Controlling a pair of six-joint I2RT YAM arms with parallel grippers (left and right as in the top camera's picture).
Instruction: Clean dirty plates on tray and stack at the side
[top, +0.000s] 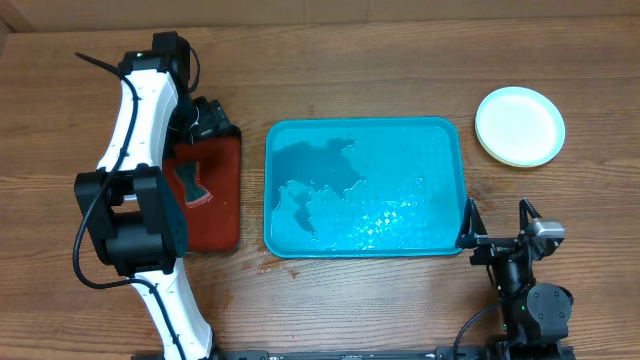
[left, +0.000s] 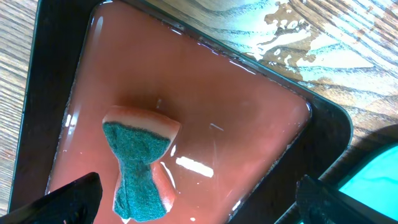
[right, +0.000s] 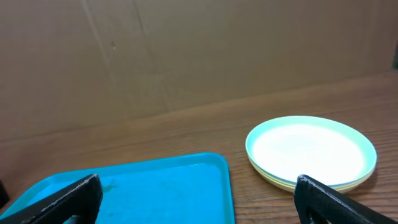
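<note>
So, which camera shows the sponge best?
The left wrist view: the sponge lies large and unobstructed on the wet red tray. Overhead shows the sponge small, beside the left arm. The right wrist view does not show it.

Wooden table (top: 330, 40), grain running left to right. Turquoise tray (top: 400, 150) at mid-worktop. Black-rimmed dark red tray (top: 222, 200) just beside it, toward the left edge. Stack of plates (top: 520, 126) near the far right corner, apart from the trays. Water puddle (left: 311, 31) on bare wood beside the red tray.

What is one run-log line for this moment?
plates: stacked beside tray; sponge: in red tray; left claw: open; right claw: open
</note>
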